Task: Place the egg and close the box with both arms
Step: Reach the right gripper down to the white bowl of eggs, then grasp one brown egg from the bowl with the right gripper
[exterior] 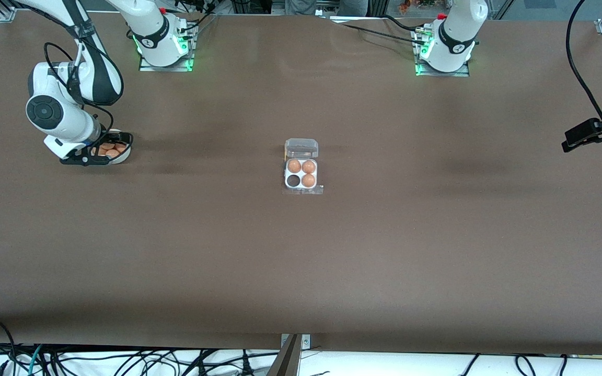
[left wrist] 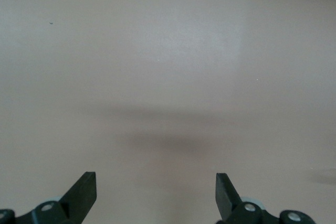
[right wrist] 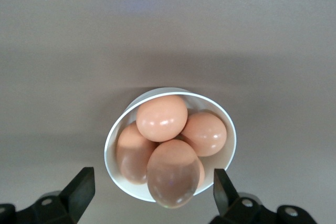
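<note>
- The small square egg carton [exterior: 301,175], a white four-cell tray with a clear hinged plastic lid, lies open at the middle of the brown surface [exterior: 301,261], well apart from both end effectors.
- Three brown eggs [exterior: 308,180] fill three cells; the cell nearest the front camera toward the right arm's end is bare.
- The lid [exterior: 301,148] lies folded back, farther from the front camera than the tray.
- The right arm bends low, its black right end effector [right wrist: 152,187] directly over a round white bowl [right wrist: 116,132] of brown eggs [right wrist: 161,117], fingers [right wrist: 81,184] spread wide on either side of the bowl.
- The left arm waits at its own end, its left end effector [left wrist: 156,192] over bare surface, fingers [left wrist: 84,187] spread apart and holding nothing.
</note>
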Controlling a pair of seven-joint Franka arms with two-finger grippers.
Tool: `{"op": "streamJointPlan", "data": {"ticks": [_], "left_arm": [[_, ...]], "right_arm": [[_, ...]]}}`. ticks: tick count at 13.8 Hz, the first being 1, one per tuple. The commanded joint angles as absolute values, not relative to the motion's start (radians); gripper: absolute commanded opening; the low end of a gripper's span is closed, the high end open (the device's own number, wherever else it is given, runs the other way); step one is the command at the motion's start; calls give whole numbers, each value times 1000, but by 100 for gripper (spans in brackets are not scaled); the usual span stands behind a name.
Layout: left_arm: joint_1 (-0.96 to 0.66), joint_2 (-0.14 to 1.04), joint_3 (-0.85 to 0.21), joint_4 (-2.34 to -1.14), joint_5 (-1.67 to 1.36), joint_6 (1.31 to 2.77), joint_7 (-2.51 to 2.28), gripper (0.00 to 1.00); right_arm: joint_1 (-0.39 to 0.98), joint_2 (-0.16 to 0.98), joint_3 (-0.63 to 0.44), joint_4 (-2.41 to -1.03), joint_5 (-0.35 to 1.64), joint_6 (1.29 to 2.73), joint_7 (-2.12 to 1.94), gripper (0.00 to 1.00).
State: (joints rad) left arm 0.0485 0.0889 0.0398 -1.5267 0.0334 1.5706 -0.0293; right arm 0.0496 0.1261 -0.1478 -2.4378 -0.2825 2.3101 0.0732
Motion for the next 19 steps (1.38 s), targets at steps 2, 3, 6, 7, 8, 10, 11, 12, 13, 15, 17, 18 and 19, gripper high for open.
{"op": "streamJointPlan", "data": {"ticks": [2, 3, 6, 7, 8, 10, 11, 12, 13, 15, 17, 18, 19], "left_arm": [[54, 98, 37, -1500, 31, 1565, -26, 100], [54, 98, 37, -1500, 31, 1565, -26, 100], [54, 95, 37, -1499, 31, 1563, -26, 100], [54, 95, 37, -1500, 31, 1563, -26, 100], [54, 95, 35, -1499, 31, 1563, -26, 100], [54, 95, 35, -1499, 31, 1563, -26, 100], [54, 95, 37, -1499, 32, 1563, -26, 100], [54, 95, 37, -1499, 32, 1563, -26, 100], [54, 95, 35, -1488, 32, 1562, -26, 100], [54, 97, 35, -1463, 32, 1557, -29, 100], [54, 97, 37, -1462, 32, 1557, -28, 100], [54, 97, 37, -1462, 32, 1557, -28, 100], [54, 97, 37, -1462, 32, 1557, -28, 100]], "right_arm": [[40, 126, -149, -2445, -320, 2309, 74, 99], [38, 129, -149, -2445, -330, 2309, 75, 98], [38, 138, -156, -2442, -353, 2312, 75, 92], [38, 138, -161, -2442, -354, 2312, 75, 88], [38, 138, -161, -2442, -354, 2310, 75, 80], [38, 138, -161, -2442, -353, 2310, 77, 64], [38, 138, -160, -2442, -354, 2310, 80, 61], [38, 138, -160, -2442, -354, 2310, 80, 56], [38, 138, -161, -2442, -354, 2310, 80, 54], [38, 144, -160, -2441, -354, 2310, 80, 50], [38, 150, -160, -2438, -354, 2312, 80, 47], [38, 150, -160, -2437, -354, 2312, 80, 44], [38, 152, -160, -2437, -353, 2312, 80, 42]]}}
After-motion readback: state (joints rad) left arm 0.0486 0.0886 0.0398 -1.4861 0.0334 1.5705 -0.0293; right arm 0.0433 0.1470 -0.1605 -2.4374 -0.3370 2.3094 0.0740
